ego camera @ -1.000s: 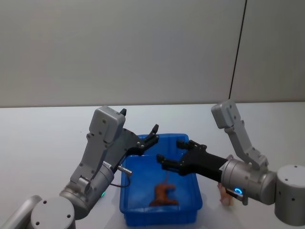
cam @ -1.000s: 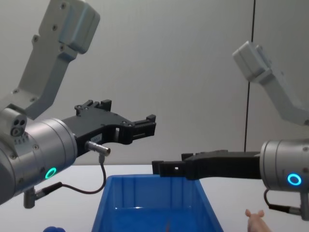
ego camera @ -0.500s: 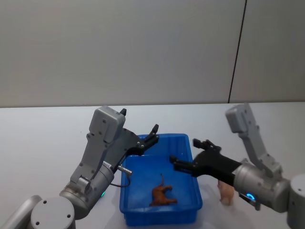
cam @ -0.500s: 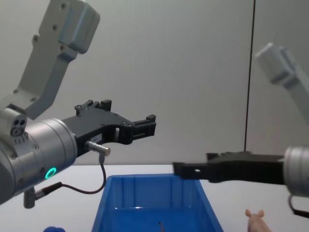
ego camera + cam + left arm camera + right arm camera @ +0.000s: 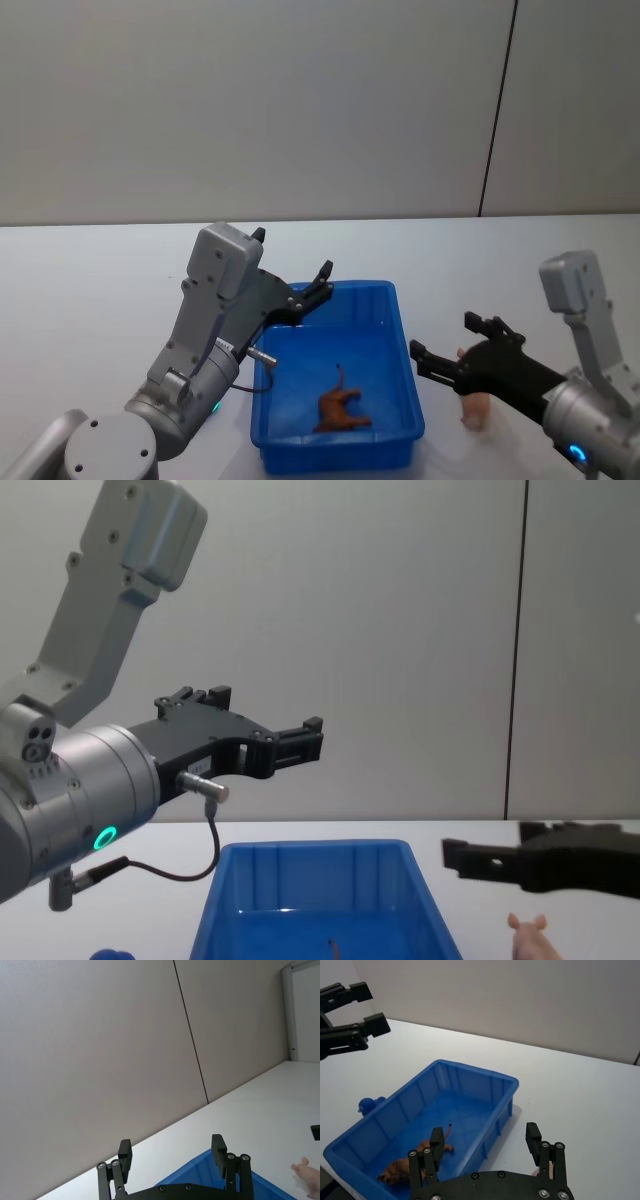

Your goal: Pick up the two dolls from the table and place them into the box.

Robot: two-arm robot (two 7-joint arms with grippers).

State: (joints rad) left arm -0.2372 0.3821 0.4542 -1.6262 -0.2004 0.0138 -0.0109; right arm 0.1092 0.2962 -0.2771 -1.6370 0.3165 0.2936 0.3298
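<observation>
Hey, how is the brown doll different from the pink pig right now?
Colour: the brown doll is reddish brown, the pig pale pink. Place: the doll is inside the box; the pig is on the table right of it. Pose: the doll lies flat; the pig looks upright, near the open right tool. Both are small toys.

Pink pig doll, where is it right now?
In the head view the pink pig stands on the table at the robot's right, just outside the blue box, under the open right tool.
</observation>
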